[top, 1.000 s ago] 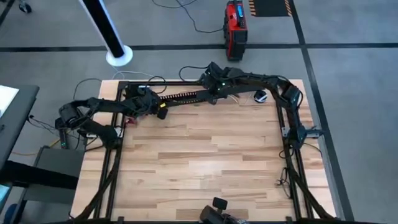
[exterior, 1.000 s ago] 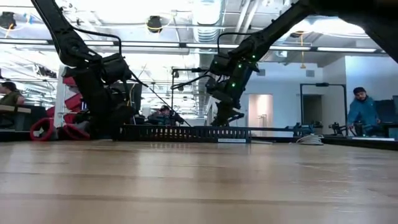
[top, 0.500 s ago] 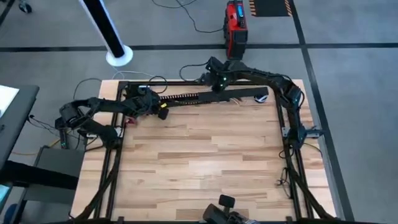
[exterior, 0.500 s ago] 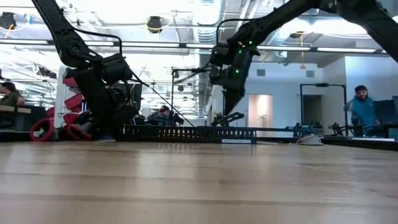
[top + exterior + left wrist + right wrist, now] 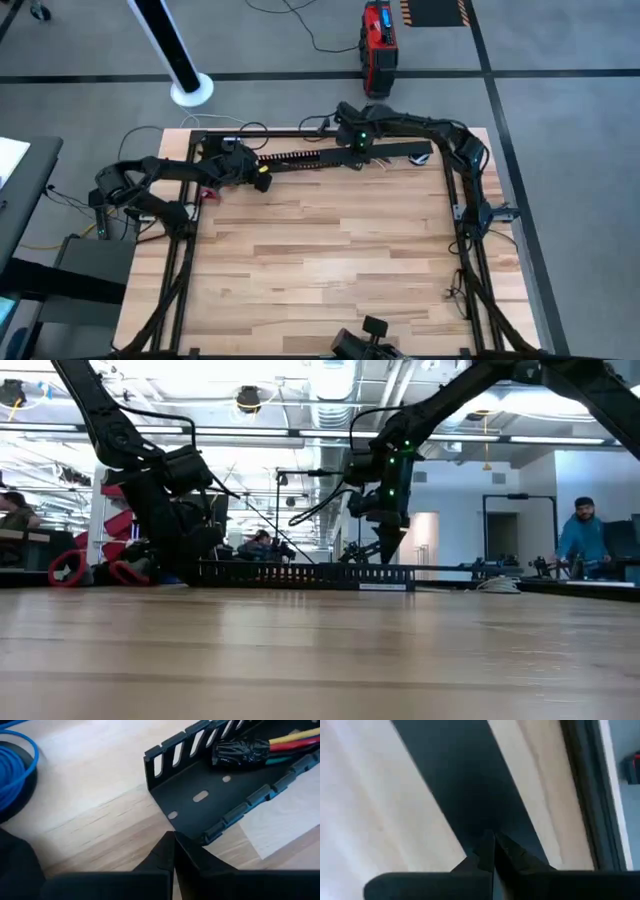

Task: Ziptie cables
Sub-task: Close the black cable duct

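Note:
A long black slotted channel (image 5: 300, 156) lies along the table's far edge. In the left wrist view the cables (image 5: 285, 742) lie inside it, yellow, red and green wires with a black-taped end (image 5: 240, 752). My left gripper (image 5: 172, 836) is shut, its tips low over the wood just in front of the channel's open left end (image 5: 165, 775). My right gripper (image 5: 493, 836) is shut and points down over a flat black strip (image 5: 465, 780) at the channel's right end (image 5: 395, 152). It hangs just above it in the low view (image 5: 388, 555).
A blue cable coil (image 5: 12, 770) lies beside my left gripper. A small white and dark object (image 5: 421, 154) sits at the far right, and red clips (image 5: 208, 196) lie at the far left. The table's near half (image 5: 320, 270) is bare wood. A person (image 5: 582, 540) stands beyond the table.
My right gripper has kept about the same place over the channel's right end, staying shut. The channel has shifted a little to the right.

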You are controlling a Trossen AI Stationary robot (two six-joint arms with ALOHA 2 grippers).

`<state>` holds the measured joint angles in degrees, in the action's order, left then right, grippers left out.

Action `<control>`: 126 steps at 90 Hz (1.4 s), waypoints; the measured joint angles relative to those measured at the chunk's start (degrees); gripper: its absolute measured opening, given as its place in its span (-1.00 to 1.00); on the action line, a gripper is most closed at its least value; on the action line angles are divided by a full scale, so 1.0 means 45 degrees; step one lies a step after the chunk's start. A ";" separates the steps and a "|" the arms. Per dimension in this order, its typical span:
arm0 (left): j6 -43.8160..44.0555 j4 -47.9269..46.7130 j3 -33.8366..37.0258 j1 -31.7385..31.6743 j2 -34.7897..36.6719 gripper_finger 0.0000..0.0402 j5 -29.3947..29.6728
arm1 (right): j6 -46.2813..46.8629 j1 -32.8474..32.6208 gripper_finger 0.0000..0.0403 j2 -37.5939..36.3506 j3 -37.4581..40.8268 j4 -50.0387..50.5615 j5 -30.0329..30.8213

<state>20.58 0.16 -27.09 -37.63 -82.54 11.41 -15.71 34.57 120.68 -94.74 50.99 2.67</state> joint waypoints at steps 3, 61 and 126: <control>-0.0005 0.0005 0.0000 0.0000 0.0000 -1.00 -0.0023 | -0.0058 0.0000 -1.00 0.0011 0.0000 -0.0090 -0.0101; -0.0263 0.0865 -0.0058 -0.0015 -0.0239 -1.00 -0.0537 | -0.0188 -0.0214 -1.00 0.0117 0.0053 -0.2054 -0.1854; -0.0281 0.0782 -0.0155 0.0029 -0.0219 -1.00 -0.0692 | -0.0260 0.0130 -1.00 -0.0292 -0.1288 0.1775 0.0487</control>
<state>19.31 3.68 -27.79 -37.50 -83.53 8.30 -16.88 35.15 119.36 -100.53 58.98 4.86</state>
